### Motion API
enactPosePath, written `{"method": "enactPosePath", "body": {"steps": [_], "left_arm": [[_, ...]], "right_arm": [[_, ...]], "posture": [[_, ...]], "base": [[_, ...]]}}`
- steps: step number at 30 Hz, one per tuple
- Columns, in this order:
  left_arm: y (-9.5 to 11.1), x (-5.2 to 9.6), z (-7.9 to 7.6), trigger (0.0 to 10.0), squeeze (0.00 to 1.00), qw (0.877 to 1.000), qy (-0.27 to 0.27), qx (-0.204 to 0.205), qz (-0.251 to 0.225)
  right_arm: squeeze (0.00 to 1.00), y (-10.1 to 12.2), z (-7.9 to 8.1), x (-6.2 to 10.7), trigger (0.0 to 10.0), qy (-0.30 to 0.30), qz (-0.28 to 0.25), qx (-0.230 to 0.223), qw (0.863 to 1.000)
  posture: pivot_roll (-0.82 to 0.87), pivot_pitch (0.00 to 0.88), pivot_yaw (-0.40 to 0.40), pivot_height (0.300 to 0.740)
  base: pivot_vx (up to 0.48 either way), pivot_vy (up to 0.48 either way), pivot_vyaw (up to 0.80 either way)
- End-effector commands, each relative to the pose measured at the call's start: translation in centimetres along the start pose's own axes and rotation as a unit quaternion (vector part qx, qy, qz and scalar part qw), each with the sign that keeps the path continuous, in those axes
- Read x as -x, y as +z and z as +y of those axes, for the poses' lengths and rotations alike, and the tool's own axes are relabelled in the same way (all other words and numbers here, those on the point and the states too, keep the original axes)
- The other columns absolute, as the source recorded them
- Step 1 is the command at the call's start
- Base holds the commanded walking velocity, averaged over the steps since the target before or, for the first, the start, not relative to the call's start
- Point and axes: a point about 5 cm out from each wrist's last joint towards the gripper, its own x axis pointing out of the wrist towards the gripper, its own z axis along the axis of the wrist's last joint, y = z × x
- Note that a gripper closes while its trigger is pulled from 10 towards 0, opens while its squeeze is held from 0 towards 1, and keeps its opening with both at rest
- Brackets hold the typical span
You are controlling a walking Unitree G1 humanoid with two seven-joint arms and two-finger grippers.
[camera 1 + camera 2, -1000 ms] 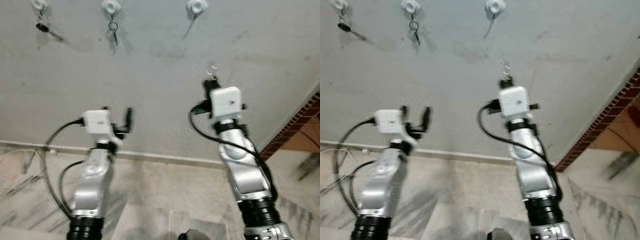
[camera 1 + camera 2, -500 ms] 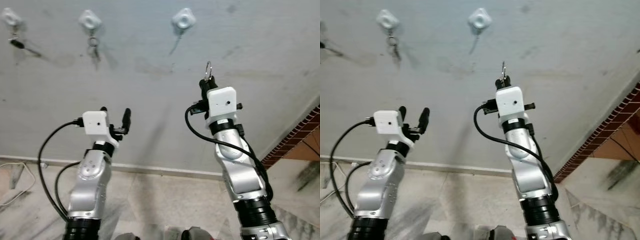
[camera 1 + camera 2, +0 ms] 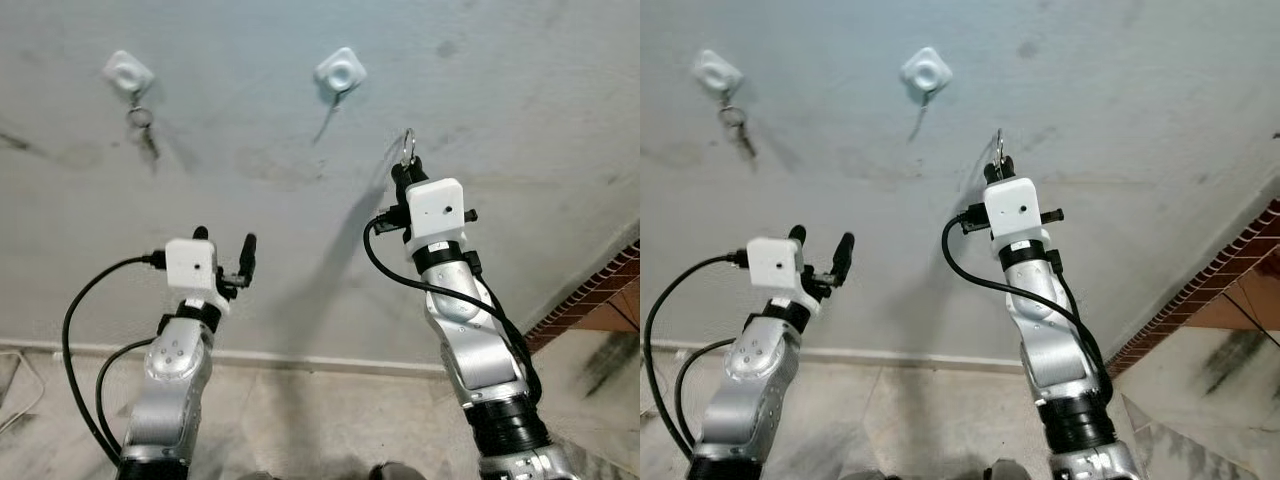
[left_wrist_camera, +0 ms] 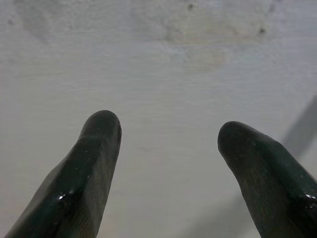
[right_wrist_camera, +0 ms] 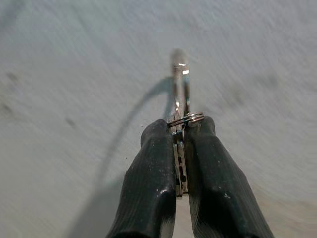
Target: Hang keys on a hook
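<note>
While the right gripper is raised toward the grey wall, its two black fingers are clenched on the keys, whose flat metal is pinched edge-on in the narrow slit between the pads. A small ring lies across the fingertips, and a larger ring stands upright beyond them (blurred in the wrist view), close to the wall but apart from any hook.

The free hook is a white mount up and to the left of the right gripper, well apart from the keys. Further left, a second hook already carries another key set hanging down against the wall.

The left gripper is held lower, facing bare wall, its fingers spread apart with nothing between them.
</note>
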Motion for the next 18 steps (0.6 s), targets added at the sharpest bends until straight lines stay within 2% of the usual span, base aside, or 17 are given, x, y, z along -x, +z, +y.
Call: {"method": "enactPosePath", "body": {"steps": [1, 8, 18], "left_arm": [[-0.2, 0.9, 1.4, 10.0, 0.00, 1.000, 0.025, -0.015, 0.003], [-0.5, 1.9, 1.7, 10.0, 0.00, 0.999, 0.034, -0.022, 0.012], [-0.1, 3.4, 2.2, 10.0, 0.00, 0.998, 0.033, -0.038, 0.023]], "right_arm": [[0.00, 0.3, 0.5, 0.1, 10.0, 0.003, -0.005, -0.007, 1.000], [0.00, 0.0, 0.8, 0.4, 10.0, 0.007, -0.006, 0.005, 1.000], [0.00, 0.1, 3.0, 1.4, 10.0, 0.010, -0.008, -0.006, 1.000]], "posture": [[0.05, 0.158, 0.024, 0.740], [0.06, 0.169, 0.023, 0.740], [0.11, 0.215, 0.058, 0.740]], "base": [[0.000, 0.000, 0.00], [0.000, 0.000, 0.00], [0.000, 0.000, 0.00]]}}
